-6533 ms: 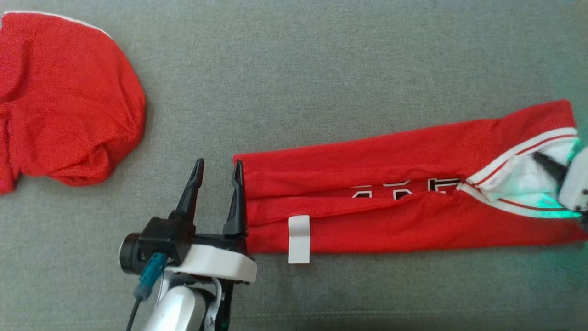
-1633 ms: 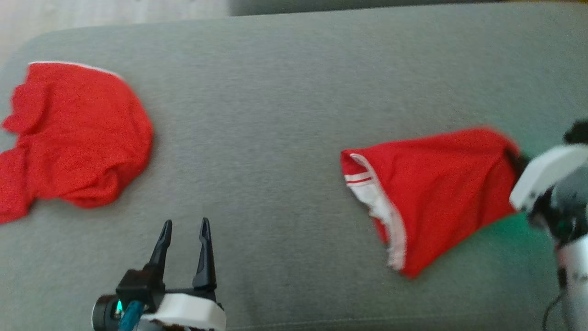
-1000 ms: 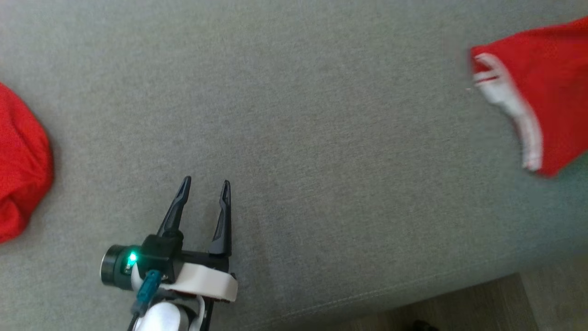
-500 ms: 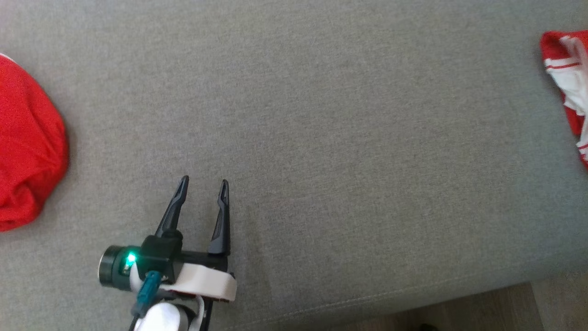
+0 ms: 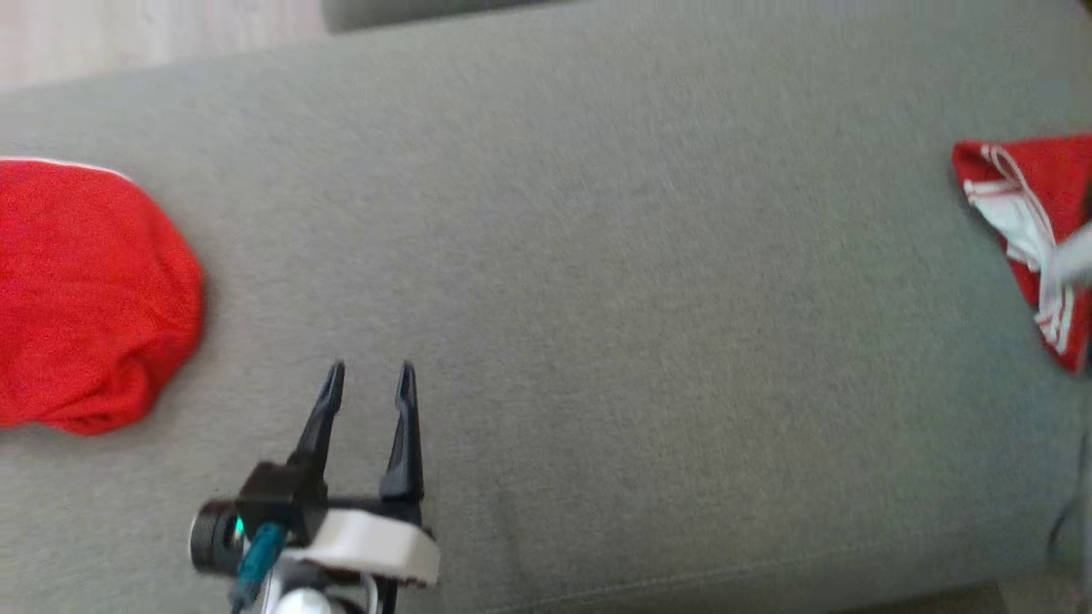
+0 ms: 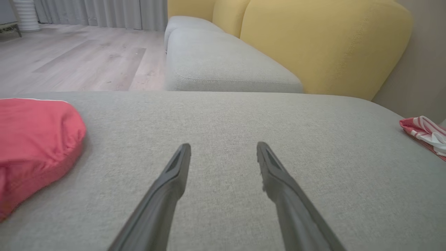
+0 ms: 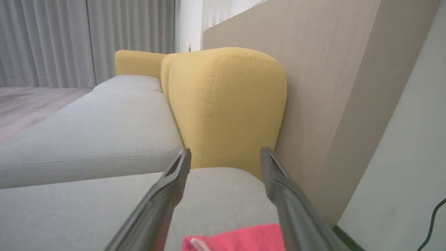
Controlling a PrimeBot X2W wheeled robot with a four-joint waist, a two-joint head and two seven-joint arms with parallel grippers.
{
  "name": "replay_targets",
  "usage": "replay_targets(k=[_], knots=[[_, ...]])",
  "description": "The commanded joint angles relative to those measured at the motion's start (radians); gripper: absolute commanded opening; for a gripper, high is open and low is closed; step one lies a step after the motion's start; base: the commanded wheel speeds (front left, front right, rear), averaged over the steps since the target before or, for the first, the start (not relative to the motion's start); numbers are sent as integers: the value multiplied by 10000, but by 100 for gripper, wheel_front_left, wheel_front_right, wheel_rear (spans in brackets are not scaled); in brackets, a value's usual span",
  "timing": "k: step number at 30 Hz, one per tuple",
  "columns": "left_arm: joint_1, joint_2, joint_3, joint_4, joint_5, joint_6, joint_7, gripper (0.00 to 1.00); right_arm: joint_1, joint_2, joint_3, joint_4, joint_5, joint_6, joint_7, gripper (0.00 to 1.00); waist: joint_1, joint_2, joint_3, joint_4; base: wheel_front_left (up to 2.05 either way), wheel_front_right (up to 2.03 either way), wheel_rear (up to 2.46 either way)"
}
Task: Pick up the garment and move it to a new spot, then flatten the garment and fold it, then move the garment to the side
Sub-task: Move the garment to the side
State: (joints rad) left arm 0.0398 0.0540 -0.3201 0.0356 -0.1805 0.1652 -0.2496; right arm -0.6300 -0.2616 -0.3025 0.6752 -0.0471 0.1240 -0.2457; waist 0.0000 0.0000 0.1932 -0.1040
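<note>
The folded garment (image 5: 1028,205), red with white striped trim, lies at the far right end of the grey cushion (image 5: 597,298); it also shows as a red and white edge (image 6: 423,132) in the left wrist view. My right gripper (image 7: 225,153) is open above it, apart from the cloth, and the garment (image 7: 240,238) peeks between its fingers at the bottom. A pale blur of that arm (image 5: 1071,251) crosses the garment. My left gripper (image 5: 368,375) hovers open and empty over bare cushion near the front left, its fingertips (image 6: 184,150) spread wide.
A second, crumpled red garment (image 5: 85,290) lies at the cushion's left end. Yellow backrests (image 6: 324,45) and a beige wall (image 7: 331,87) stand behind the right end. Another grey seat (image 6: 223,66) and wooden floor (image 6: 69,59) lie beyond.
My right gripper has opened and let go of the folded garment, which now rests at the cushion's right end. The head camera has shifted. The left gripper stays open.
</note>
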Motion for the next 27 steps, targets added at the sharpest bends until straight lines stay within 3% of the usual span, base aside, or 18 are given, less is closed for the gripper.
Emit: replay_targets(k=[1,7,12,18,27], knots=[[37,-36,263,-234,-53,64,-122,100,474,43,296,-761,191,67,51,100,0,0,-677,500,0,0,0],[591,-36,570,-131,-142,74,-122,100,3746,1107,644,-4278,1036,67,927,100,0,0,-1413,974,0,0,0],[890,-37,931,-19,-74,-73,-122,100,5882,1929,1197,-5967,1359,67,1259,100,0,0,-1823,1216,0,0,0],[844,-37,1214,240,-90,-85,-122,100,7379,2103,1936,-5815,958,67,372,100,0,0,-1939,1393,0,0,0],[769,-37,1367,500,-154,-91,-122,100,7613,2112,2219,-4856,1135,67,-130,100,0,0,-1958,1377,0,0,0]])
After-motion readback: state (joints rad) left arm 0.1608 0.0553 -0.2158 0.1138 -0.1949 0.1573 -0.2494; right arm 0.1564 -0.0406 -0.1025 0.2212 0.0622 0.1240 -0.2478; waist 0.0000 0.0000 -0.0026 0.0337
